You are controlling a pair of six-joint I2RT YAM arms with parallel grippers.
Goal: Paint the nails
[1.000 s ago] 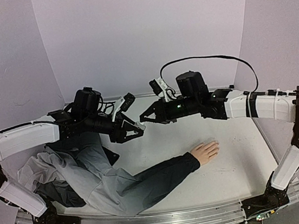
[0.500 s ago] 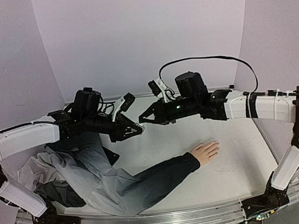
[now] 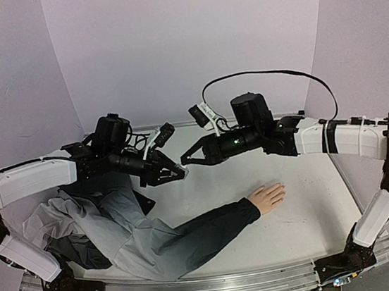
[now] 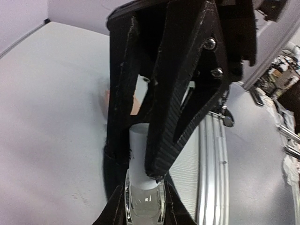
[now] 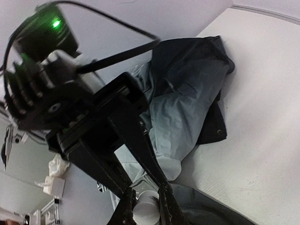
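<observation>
Gripping small white bottle (image 4: 140, 180): left tool (image 3: 178, 171) and right tool (image 3: 186, 160).

High rear view over table (image 3: 307, 195), wrist views close, sharing bottle (image 4: 143, 157)

Smooth mannequin hand (image 3: 267, 197), matt cloth sleeve (image 3: 205, 233)

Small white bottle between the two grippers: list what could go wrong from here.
1. The left gripper pinches the bottle by its lower body while the right gripper clamps its white cap. A twist or pull could slip it free onto the table.
2. If the cap comes off askew, the contents might spill on the table or the grey garment.
3. The mannequin hand lies off to the side, so an opened bottle must travel there.
</observation>
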